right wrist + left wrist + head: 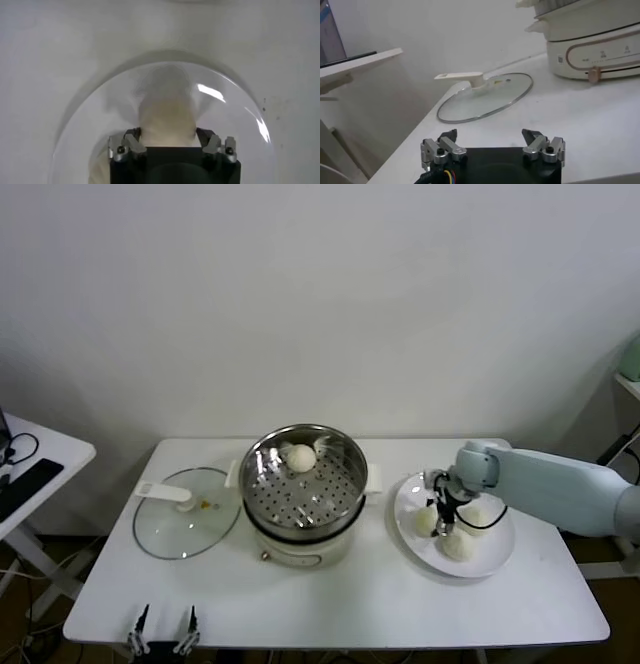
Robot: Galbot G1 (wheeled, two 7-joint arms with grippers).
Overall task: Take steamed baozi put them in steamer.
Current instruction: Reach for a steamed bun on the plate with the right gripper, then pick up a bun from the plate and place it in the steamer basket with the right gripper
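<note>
Baozi (444, 522) on the right plate (495, 562) sits pinched in the right hand (446, 515); left hand (166, 630), spread, idles at the table's (350, 599) near-left edge.

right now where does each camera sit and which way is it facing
head view: high on the robot, facing down at the white table; right arm and right gripper over the round white plate.
left wrist view: low at the table's near edge, facing the flat glass lid; left gripper open.
right wrist view: straight down on the plate; its fingers around a cream-white dough bun.
shared: head and left wrist both show the lid and the cream-white cooker base.
</note>
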